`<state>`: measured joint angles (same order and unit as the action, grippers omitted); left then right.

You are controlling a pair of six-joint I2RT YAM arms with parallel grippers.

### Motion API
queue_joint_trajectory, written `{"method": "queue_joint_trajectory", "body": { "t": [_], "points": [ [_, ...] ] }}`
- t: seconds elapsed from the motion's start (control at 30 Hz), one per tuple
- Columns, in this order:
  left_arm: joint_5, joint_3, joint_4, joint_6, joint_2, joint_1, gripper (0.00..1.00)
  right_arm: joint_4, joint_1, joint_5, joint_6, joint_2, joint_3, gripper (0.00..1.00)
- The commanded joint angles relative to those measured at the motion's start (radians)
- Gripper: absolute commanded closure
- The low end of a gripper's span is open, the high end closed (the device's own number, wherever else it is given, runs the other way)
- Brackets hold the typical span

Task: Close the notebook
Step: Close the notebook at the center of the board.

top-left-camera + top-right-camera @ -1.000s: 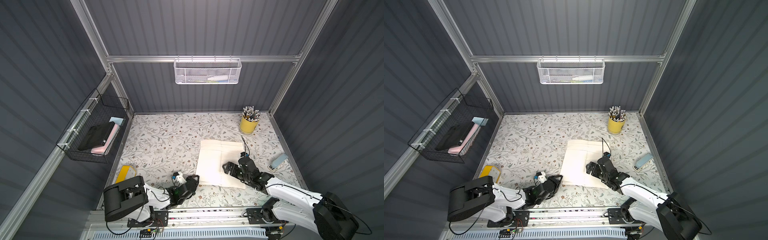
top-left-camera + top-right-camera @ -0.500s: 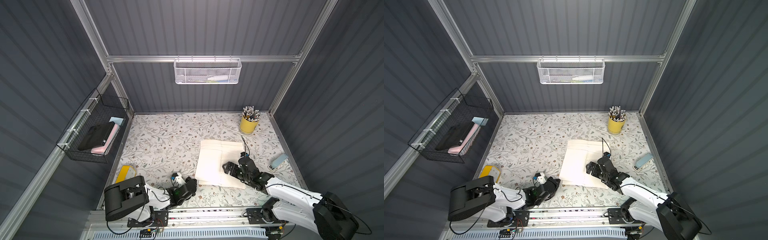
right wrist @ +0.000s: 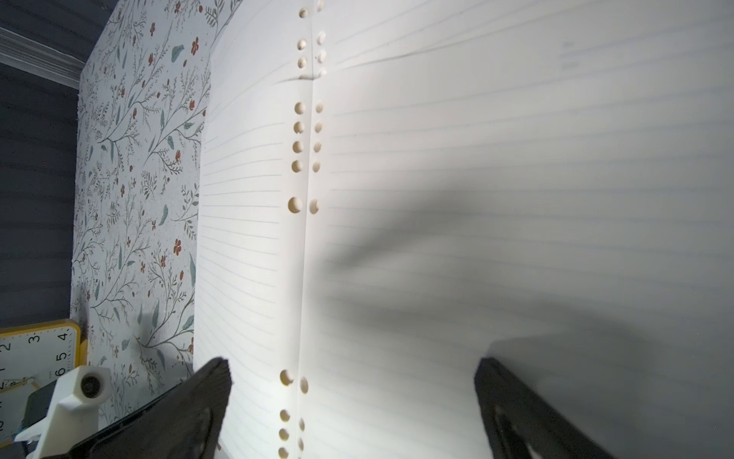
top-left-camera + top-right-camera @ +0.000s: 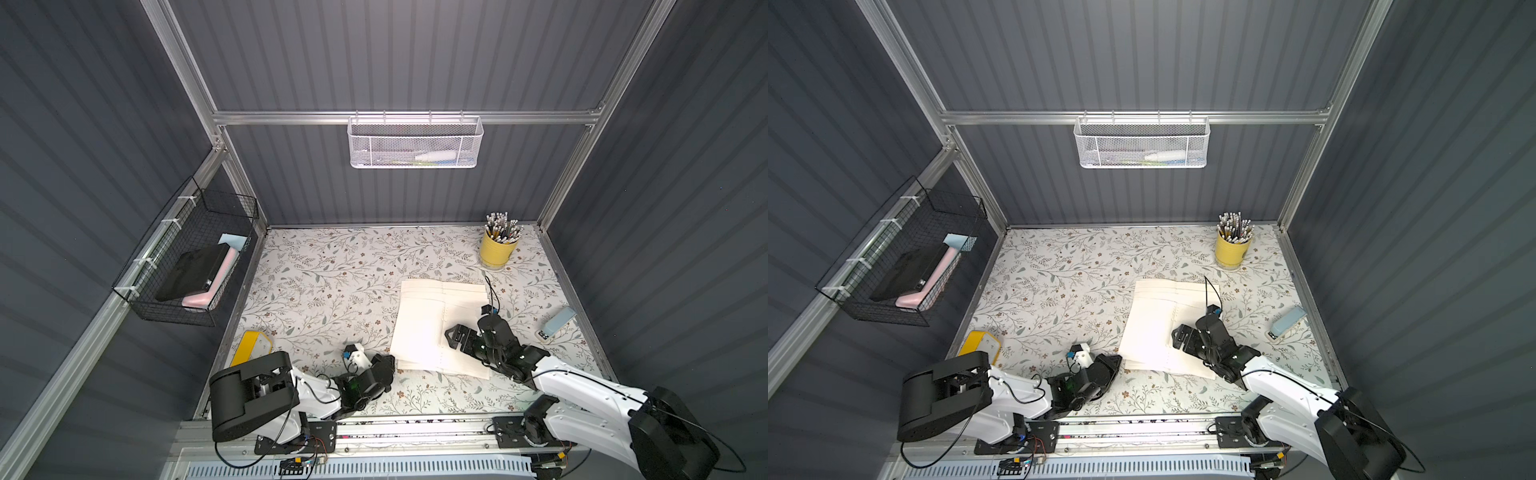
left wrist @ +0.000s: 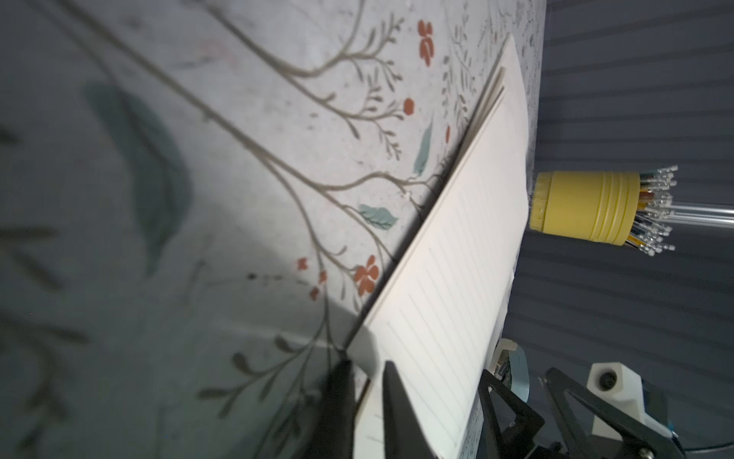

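The open notebook (image 4: 419, 328) of cream ruled paper, its fold lined with small punched round holes, lies flat on the floral-printed tabletop (image 4: 332, 282) in the lower centre-right of both top views. It spreads as two matte pages, with stepped sheet edges showing along its upper margin. The left end effector (image 4: 390, 362), black and angular, sits at the notebook's lower left corner. In the left wrist view its two thin dark fingers (image 5: 337, 397) stand only narrowly apart with the corner of the sheets between them, though whether they actually pinch the paper cannot be told. The right end effector (image 4: 455, 337) hangs over the right-hand page near the fold, its black jaws spread wide and holding nothing; in the right wrist view a soft shadow falls across the ruled lines. A ribbed yellow plastic cup (image 4: 496, 251) bristling with metal-tipped pencils stands beyond the notebook's upper right corner, and a pale blue stapler (image 4: 557, 322) lies at the right.
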<state>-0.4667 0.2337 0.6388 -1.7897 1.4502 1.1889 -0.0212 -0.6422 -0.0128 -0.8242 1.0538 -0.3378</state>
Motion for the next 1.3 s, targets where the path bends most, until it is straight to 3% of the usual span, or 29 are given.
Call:
{"method": "queue_joint_trajectory", "body": {
  "t": [0.0,0.13,0.57,0.8,1.13,1.27],
  "points": [
    [0.014,0.032,-0.120,0.077,-0.045,0.005,0.77,0.095,-0.005,-0.027,-0.021,0.009,0.034,0.01],
    [0.007,0.039,-0.131,0.073,-0.039,0.003,0.76,0.093,-0.006,-0.030,-0.019,0.014,0.034,0.01],
    [0.029,0.018,0.115,-0.069,0.173,0.004,0.71,0.092,-0.005,-0.039,-0.019,0.008,0.042,0.01],
    [-0.002,0.047,-0.014,-0.063,0.130,0.005,0.99,0.093,-0.005,-0.039,-0.019,-0.007,0.049,0.01],
    [-0.045,0.056,-0.133,0.013,0.019,0.005,1.00,0.032,-0.007,-0.055,-0.003,-0.048,0.051,0.01],
    [-0.063,0.068,-0.157,0.075,-0.033,0.005,1.00,0.092,-0.009,-0.031,0.036,-0.087,-0.003,0.01]
  ]
}}
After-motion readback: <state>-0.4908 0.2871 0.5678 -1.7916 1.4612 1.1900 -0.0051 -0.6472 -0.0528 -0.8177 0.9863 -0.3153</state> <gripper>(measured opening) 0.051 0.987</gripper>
